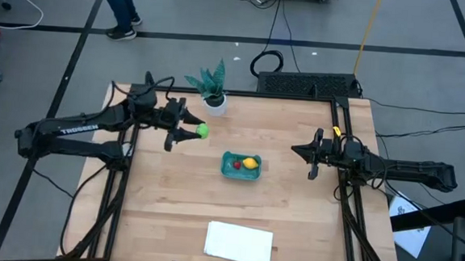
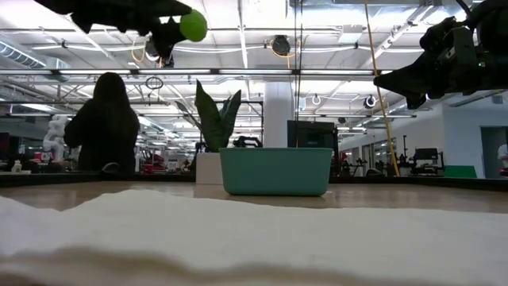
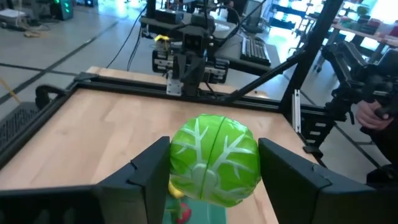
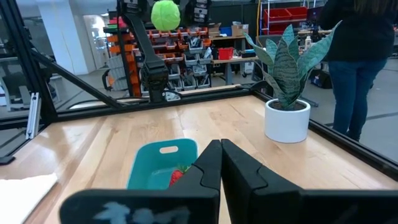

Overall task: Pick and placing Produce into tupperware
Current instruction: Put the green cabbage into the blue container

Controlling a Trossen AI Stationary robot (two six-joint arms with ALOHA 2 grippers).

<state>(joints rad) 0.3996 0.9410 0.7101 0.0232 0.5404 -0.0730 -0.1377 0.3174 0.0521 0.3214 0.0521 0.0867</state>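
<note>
At the left of the table, the left gripper is seen raised well above the wood, its two fingers pinched on the round green piece, which is gripped across its widest part and carried in the air short of the container. The piece is judged to be light, hard and smooth, a ball that could roll or slip if squeezed off-centre, so a hold across the middle is called for, as is shown in the left wrist view. Just behind it, near the far edge, a potted plant is stood. At the middle, the teal tupperware is set flat on the table; the red strawberry-like piece and the yellow lemon-like piece are already held inside it, side by side. A white sheet is laid nearer the front edge. At the right, the right gripper is kept waiting above the table, fingers pressed together and nothing held.
</note>
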